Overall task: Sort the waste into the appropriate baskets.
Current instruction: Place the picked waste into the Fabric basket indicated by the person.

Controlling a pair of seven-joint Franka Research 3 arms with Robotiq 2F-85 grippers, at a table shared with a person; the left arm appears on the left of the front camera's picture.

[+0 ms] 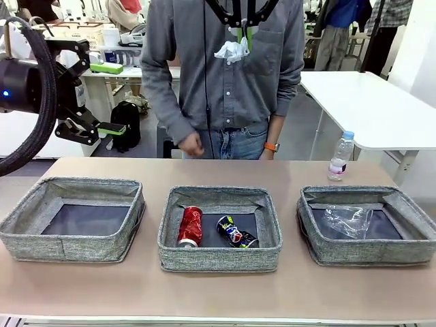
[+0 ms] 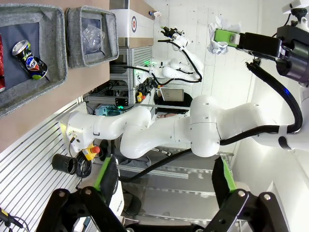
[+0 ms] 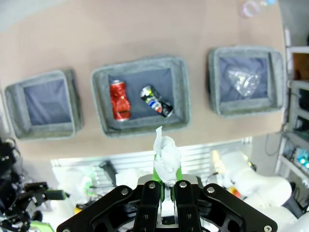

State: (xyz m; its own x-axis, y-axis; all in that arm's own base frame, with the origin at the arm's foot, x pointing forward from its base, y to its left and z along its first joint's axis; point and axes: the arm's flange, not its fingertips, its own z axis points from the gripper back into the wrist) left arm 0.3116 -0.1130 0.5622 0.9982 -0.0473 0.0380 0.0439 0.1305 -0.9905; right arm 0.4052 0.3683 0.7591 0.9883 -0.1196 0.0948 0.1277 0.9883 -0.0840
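White and crumpled, the paper wad (image 1: 231,50) is a small ragged ball with loose, twisted corners. It is pinched between the green pads of the right end effector (image 1: 241,35), which is clenched on it and points downward. The wad hangs high above the table (image 1: 218,293), and in the front view it sits level with the chest of the person (image 1: 204,88) standing at the far side. In the right wrist view, looking down, the wad's upper tip overlaps the near wall of the middle basket (image 1: 218,259) far below.

That basket holds two cans lying on their sides on its dark base, close together but not touching. The red can (image 1: 190,225) is dented and lies on the left. The dark blue-and-yellow can (image 1: 236,232) lies at a slant on the right. The right basket (image 1: 368,253) holds a crumpled clear plastic bag (image 1: 349,219). The left basket (image 1: 68,238) shows its dark flat base. All three are grey woven fabric and sit in a row, apart from one another.

A small water bottle (image 1: 341,157) with a blue cap stands upright on the table beyond the right basket.

The left end effector (image 2: 164,181) is released. Its green-padded fingers are spread wide with nothing between them, and it is raised above the table's left end.
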